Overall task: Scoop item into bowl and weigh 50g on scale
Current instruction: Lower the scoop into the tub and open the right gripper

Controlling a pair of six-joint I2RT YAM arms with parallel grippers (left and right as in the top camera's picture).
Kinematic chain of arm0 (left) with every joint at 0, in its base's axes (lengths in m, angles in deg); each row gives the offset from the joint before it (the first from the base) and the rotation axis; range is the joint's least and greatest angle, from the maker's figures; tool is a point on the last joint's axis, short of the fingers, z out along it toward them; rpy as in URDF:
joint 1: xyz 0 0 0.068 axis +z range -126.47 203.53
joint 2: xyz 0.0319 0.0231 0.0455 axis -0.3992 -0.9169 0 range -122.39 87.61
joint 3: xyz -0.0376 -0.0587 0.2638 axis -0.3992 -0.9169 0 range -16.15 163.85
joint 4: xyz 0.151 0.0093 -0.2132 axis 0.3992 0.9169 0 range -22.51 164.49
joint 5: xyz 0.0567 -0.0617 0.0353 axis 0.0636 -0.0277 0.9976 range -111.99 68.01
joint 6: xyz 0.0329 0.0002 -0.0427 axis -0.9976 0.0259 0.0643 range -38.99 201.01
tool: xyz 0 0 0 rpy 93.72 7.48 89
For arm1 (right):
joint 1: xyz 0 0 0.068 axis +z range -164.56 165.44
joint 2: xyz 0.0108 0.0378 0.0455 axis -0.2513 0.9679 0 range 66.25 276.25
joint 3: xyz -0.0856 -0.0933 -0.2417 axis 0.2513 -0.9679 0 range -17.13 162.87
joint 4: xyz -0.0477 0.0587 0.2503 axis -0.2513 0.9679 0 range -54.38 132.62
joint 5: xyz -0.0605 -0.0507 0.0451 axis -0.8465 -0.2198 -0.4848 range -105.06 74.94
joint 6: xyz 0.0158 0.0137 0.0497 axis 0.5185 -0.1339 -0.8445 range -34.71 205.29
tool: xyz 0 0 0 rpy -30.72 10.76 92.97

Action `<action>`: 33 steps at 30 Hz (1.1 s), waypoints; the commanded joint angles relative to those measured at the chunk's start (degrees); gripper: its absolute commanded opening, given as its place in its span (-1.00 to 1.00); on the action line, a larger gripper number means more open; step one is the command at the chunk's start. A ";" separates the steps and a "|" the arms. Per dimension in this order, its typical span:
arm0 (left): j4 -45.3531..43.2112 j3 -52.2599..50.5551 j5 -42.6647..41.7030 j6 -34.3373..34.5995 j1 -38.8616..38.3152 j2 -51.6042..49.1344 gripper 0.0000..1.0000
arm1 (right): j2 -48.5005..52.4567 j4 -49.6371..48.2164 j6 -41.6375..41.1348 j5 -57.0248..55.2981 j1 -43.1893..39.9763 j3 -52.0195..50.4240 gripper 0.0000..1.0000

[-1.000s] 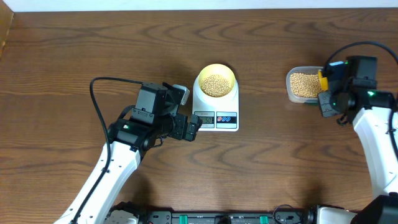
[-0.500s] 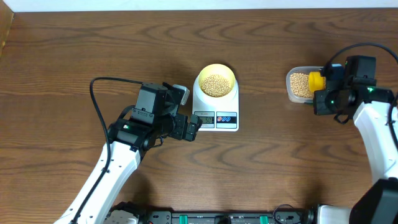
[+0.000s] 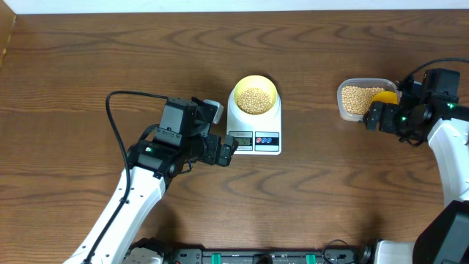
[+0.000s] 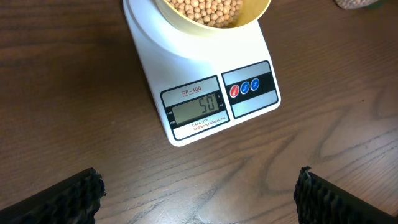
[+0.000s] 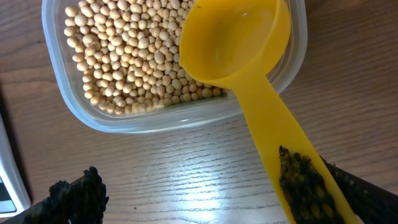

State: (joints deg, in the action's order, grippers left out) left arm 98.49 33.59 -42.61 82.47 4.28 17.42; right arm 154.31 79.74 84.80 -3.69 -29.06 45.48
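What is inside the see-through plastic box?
Lots of little tan beans fill the box, and the round end of the yellow scoop lies over them. The beans under the scoop and the box's bottom are covered, so they cannot be seen.

wooden table (image 3: 88,59) | scale (image 3: 253,140) centre | tub (image 3: 340,103), seemingly plastic, right

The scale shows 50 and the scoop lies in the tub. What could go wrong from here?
1. The scoop handle appears to touch the open right gripper. If the arm pulls away, it may drag the scoop and tip the tub or scatter beans.
2. The open left gripper sits close in front of the scale. A bump could shift it or the bowl and spoil the reading.
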 commanded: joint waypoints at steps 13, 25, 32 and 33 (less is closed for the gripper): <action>-0.07 0.09 0.59 -0.15 -0.09 -0.17 1.00 | -10.49 2.23 -6.34 -16.61 -0.31 0.35 0.98; -0.07 0.09 0.59 -0.15 -0.09 -0.17 1.00 | -17.73 -1.49 -9.31 -7.56 -0.31 0.35 0.99; -0.07 0.09 0.57 -0.15 -0.09 -0.17 1.00 | -21.88 -5.40 -3.06 -7.74 -0.31 0.35 0.98; -0.07 0.09 0.57 -0.15 -0.09 -0.17 1.00 | -21.75 -6.14 -2.67 -8.15 -0.31 0.35 0.99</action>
State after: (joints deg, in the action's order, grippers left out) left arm 98.49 33.59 -42.61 82.47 4.28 17.42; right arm 132.45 74.56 79.18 -11.84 -29.06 45.48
